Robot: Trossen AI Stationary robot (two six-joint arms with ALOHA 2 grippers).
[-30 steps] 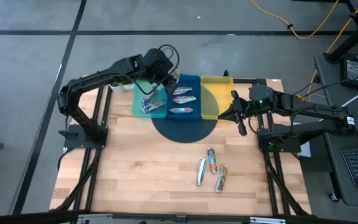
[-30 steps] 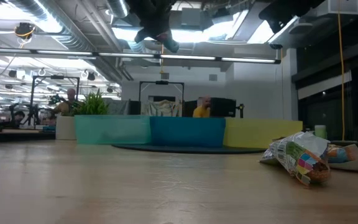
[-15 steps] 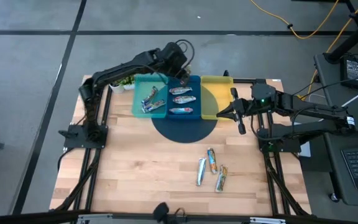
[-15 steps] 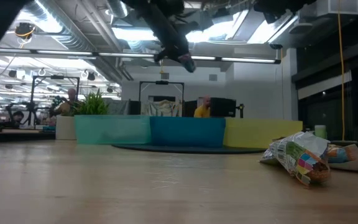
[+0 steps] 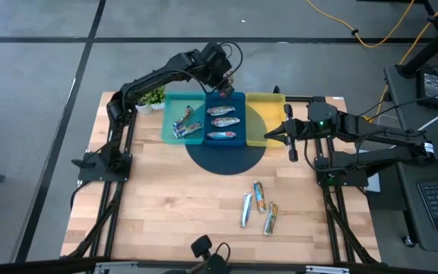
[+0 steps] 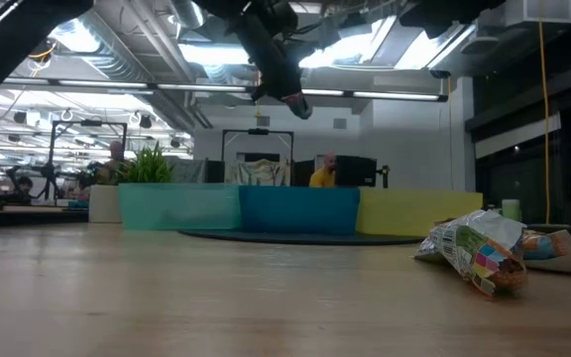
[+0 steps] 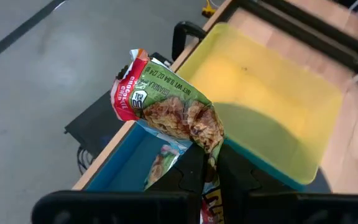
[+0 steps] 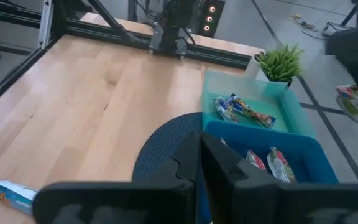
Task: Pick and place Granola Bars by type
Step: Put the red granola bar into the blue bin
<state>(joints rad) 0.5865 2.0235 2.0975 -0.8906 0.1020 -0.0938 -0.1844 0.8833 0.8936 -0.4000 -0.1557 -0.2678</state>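
My left gripper [image 5: 224,84] hangs above the far edge of the blue tray [image 5: 238,97], shut on a red-green multicoloured granola bar [image 7: 166,106]. The low view shows that bar [image 6: 294,99] high above the trays. Three silver bars [image 5: 224,122] lie in the blue tray. Blue bars [image 5: 185,122] lie in the teal tray [image 5: 167,122]. The yellow tray [image 5: 265,114] holds nothing. Three more bars [image 5: 258,205] lie flat on the wood near the front right. My right gripper [image 5: 290,144] hovers shut beside the yellow tray's right side, holding nothing. My left gripper pinches the bar around its middle between its two fingers. The fingers slant downward. The rest of the bar sticks out on both sides of the fingers, crumpled, and is lifted clear of the trays and table.
A small potted plant [image 5: 152,97] stands at the far left, beside the teal tray. A dark round mat [image 5: 226,156] lies under the trays. In the low view a multicoloured bar [image 6: 479,253] lies close on the right. Bare wood spreads over the table's near left.
My left gripper has carried the multicoloured bar from above the teal tray toward the table's right and far edge, ending over the blue tray's far rim; the bar stays lifted. My right gripper has rolled a little in place.
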